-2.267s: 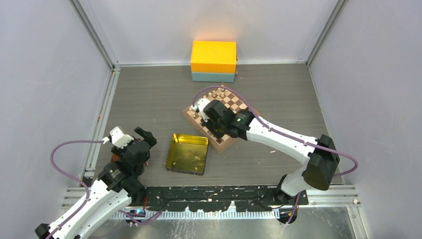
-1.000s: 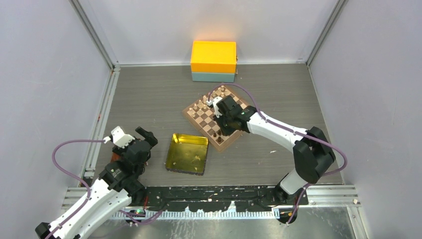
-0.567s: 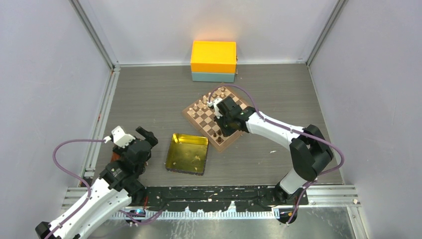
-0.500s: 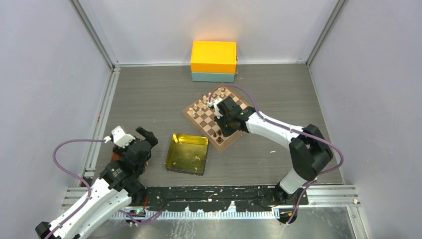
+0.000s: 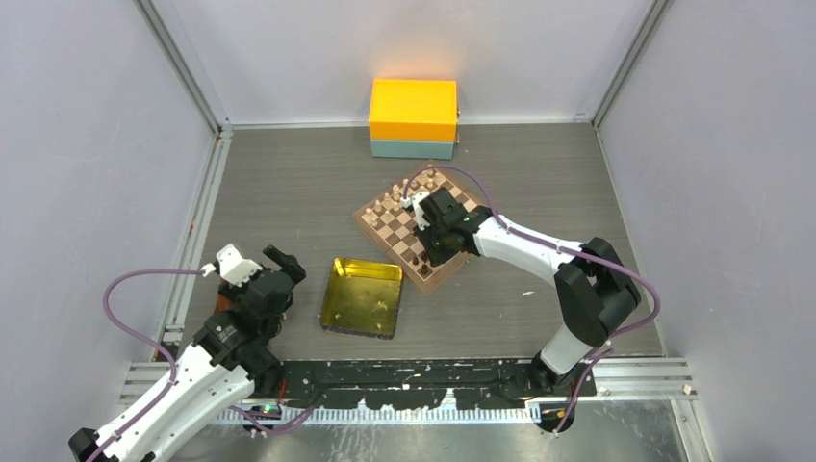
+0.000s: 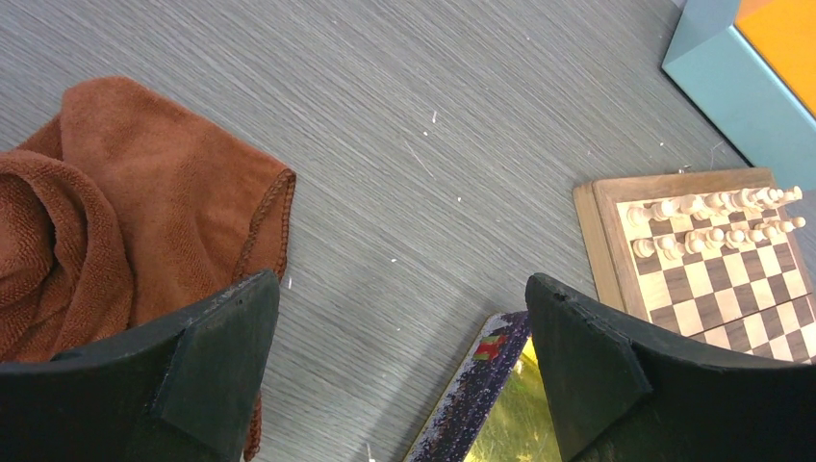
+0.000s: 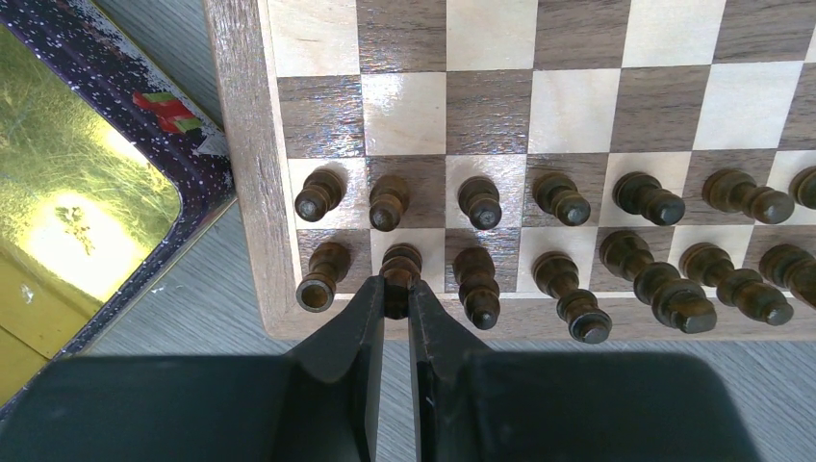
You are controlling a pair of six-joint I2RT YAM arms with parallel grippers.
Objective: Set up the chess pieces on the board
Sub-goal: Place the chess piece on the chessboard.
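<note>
The chessboard point(image 5: 396, 223) lies at mid-table, also in the right wrist view point(image 7: 577, 106) and the left wrist view point(image 6: 712, 289). Dark-brown chess pieces point(image 7: 563, 200) stand in two rows along its near edge. My right gripper point(image 7: 395, 289) is shut on a dark-brown chess piece point(image 7: 398, 266) standing on the second square of the edge row, between a rook point(image 7: 320, 279) and another piece point(image 7: 477, 281). My right gripper point(image 5: 423, 252) hangs over the board's near edge. My left gripper point(image 6: 399, 318) is open and empty, low at the near left point(image 5: 252, 274).
A shiny gold tray point(image 5: 363, 296) sits left of the board, its rim showing in the wrist views point(image 7: 125, 67) point(image 6: 481, 385). Pale beige chessmen point(image 6: 712, 223) line the board's far side. An orange and teal box point(image 5: 413, 117) stands at the back. A brown cloth point(image 6: 106, 212) lies under my left gripper.
My right gripper moved from the board's left part toward its near edge row and has held still there for the last second. The left arm has not moved.
</note>
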